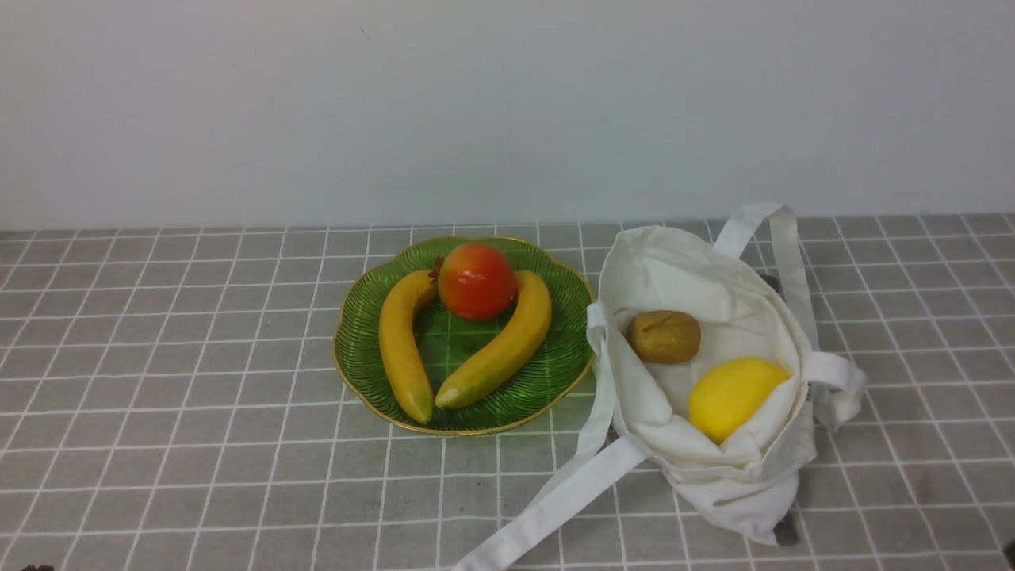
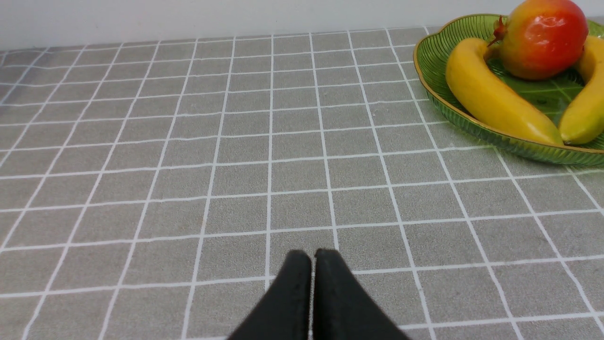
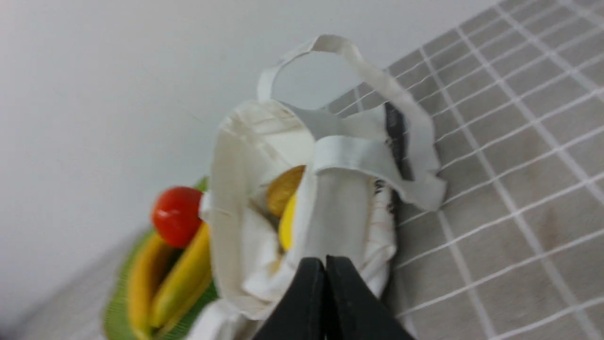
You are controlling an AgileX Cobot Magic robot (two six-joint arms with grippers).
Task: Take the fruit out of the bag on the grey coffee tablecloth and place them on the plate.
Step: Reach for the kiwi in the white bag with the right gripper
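The off-white tote bag (image 1: pixel 714 373) lies open on the grey checked tablecloth (image 1: pixel 198 444), right of the green plate (image 1: pixel 547 373). Inside it lie the olive-brown kiwi (image 1: pixel 664 336) and the yellow lemon (image 1: pixel 733 396). In the right wrist view the bag (image 3: pixel 339 222), the kiwi (image 3: pixel 283 189) and a sliver of the lemon (image 3: pixel 286 226) show ahead of my right gripper (image 3: pixel 325 260), which is shut and empty, still well short of the bag. My left gripper (image 2: pixel 313 255) is shut and empty over bare cloth, well away from the plate (image 2: pixel 434 94). Neither gripper shows in the front view.
The plate holds two bananas (image 1: pixel 400 349) and a round red-orange fruit (image 1: pixel 476 281). The bag's long straps (image 1: pixel 555 500) trail toward the front edge and another strap loops up behind it (image 1: pixel 781 238). A white wall rises behind the table.
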